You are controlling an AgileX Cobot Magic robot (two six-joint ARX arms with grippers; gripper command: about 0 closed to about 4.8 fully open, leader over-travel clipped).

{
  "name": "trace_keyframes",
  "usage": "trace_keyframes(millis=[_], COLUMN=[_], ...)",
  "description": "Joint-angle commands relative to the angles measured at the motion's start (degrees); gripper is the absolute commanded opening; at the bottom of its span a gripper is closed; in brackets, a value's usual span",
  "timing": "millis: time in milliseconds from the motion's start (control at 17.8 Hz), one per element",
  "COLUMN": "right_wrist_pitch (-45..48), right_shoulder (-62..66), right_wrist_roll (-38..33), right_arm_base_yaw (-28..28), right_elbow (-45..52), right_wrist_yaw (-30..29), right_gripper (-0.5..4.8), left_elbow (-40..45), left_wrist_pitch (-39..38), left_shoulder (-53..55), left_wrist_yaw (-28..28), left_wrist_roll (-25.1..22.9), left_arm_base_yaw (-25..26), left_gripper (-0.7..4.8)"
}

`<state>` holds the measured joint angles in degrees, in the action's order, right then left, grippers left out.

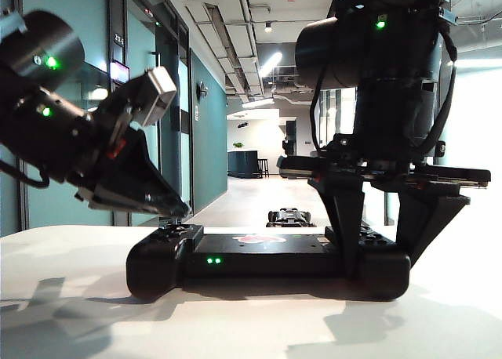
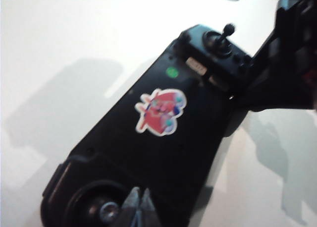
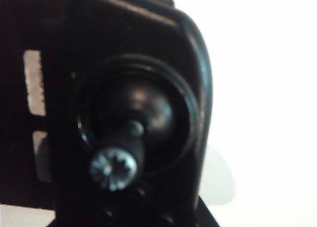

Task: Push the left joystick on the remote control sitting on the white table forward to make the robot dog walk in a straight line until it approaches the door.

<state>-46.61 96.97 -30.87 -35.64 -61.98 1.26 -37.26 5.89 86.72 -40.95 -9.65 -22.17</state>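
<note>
With your right claw clamped on the remote control, nudge the left joystick beside your pinched-together left claw gently forward.

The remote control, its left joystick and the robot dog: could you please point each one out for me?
remote control [image 1: 267, 263]: exterior view, flat middle bar, front face.
left joystick [image 2: 107, 210]: left wrist view, its rounded cap, beside the left hand's [image 2: 140, 207] fingertips.
robot dog [image 1: 289, 216]: exterior view, its boxy body, on the corridor floor beyond the table.
</note>
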Motion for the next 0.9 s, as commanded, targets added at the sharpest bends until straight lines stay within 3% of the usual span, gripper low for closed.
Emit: trace_keyframes(millis=[56,900], right_wrist_pitch=[-1.8,-1.8], right_shoulder=[0.3,0.3], right_wrist_roll=[-0.6,-0.3], right_arm_base_yaw=[0.0,0.0], right_elbow=[0.3,0.3], right_wrist_yaw=[-1.2,-1.2], right_gripper=[2.1,2.1], left_elbow=[-0.1,-0.1], left_wrist_pitch=[1.7,5.9], left_shoulder=[0.6,3.4], left_wrist_yaw=[-0.8,1.3], left_wrist_roll=[-0.4,0.6], left_arm_base_yaw=[0.0,0.0], left_gripper=[-0.06,-0.06])
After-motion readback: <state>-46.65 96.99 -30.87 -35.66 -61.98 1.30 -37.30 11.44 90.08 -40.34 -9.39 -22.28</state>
